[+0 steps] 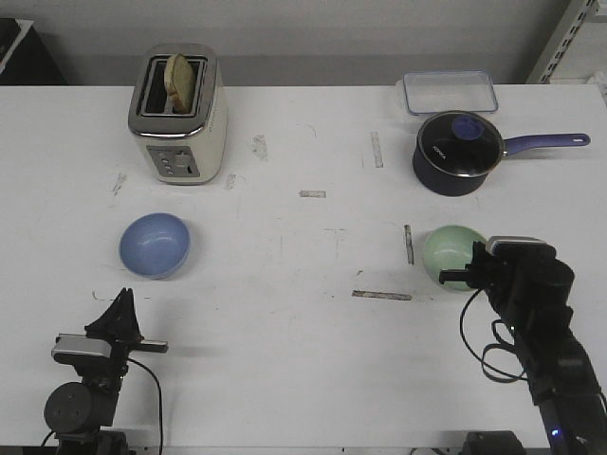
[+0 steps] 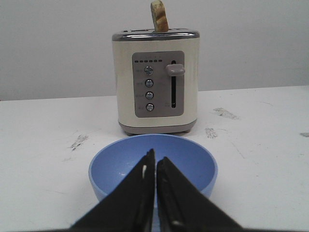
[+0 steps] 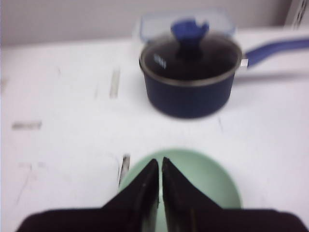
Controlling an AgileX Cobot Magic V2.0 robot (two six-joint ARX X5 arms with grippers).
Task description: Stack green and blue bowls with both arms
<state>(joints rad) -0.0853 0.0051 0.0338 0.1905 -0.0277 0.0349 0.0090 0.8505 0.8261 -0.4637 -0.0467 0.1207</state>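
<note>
While both pincers are clenched empty, the right gripper [image 1: 467,275] hovers at the pale green glossy bowl [image 1: 451,251], the left gripper [image 1: 122,305] faces the light blue glossy bowl [image 1: 154,245], probably lining up to grasp.

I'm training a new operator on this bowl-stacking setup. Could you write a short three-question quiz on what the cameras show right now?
1. True or false: the blue bowl sits in front of the toaster.
2. Which arm is nearer the green bowl? A) left B) right
3. Fill in: the saucepan has its ___ on.

Key:
1. True.
2. B. The right gripper points at the green bowl, jaws together; the left gripper, also closed, faces the blue bowl.
3. Lid.
</note>
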